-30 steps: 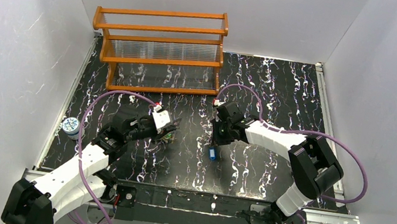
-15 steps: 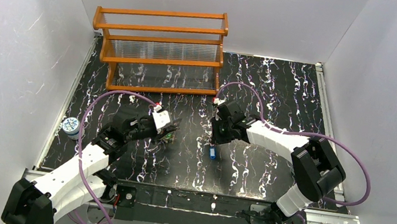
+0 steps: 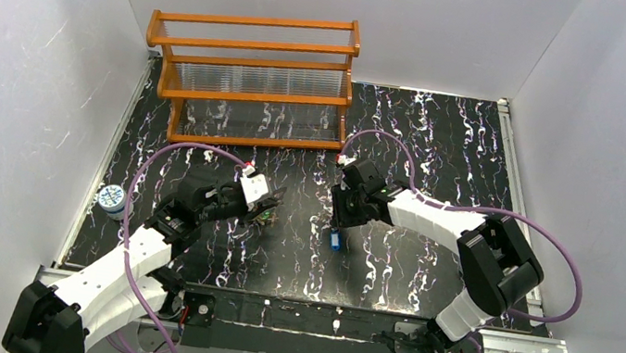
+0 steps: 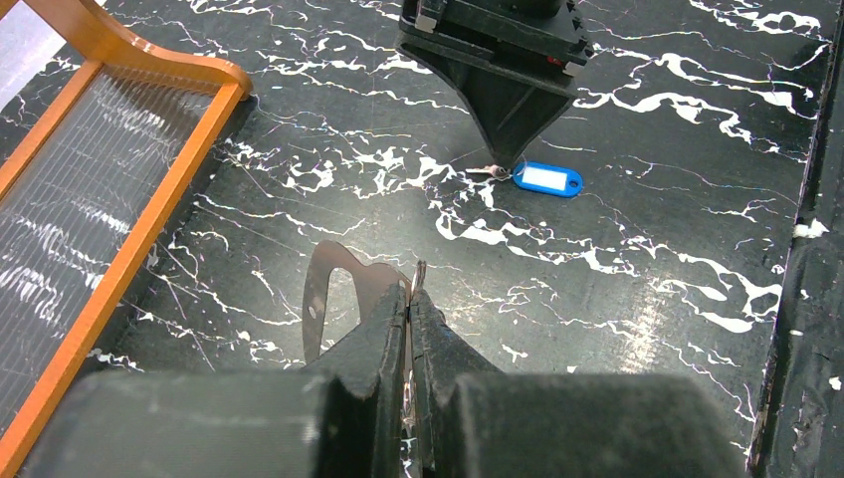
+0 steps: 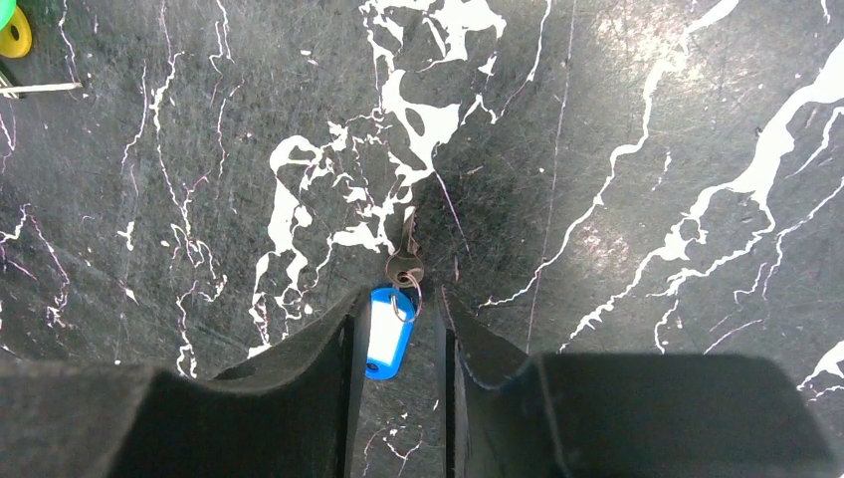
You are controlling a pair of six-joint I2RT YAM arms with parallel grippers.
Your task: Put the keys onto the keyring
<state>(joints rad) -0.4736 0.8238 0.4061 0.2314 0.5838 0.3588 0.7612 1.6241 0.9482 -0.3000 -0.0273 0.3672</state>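
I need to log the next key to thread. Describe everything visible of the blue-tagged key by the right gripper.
The blue-tagged key is a small oblong blue plastic tag with a white label, joined by a thin metal ring to a short dull-grey metal key. It lies flat on the black marbled table, key end pointing away from the right gripper, tag between its parted fingers. The tag sits close to one finger; whether they touch cannot be told. It is not clamped.

right wrist | blue-tagged key [image 5: 390, 334] flat on black table [image 5: 617, 149] | between parted right fingers [image 5: 299, 383]
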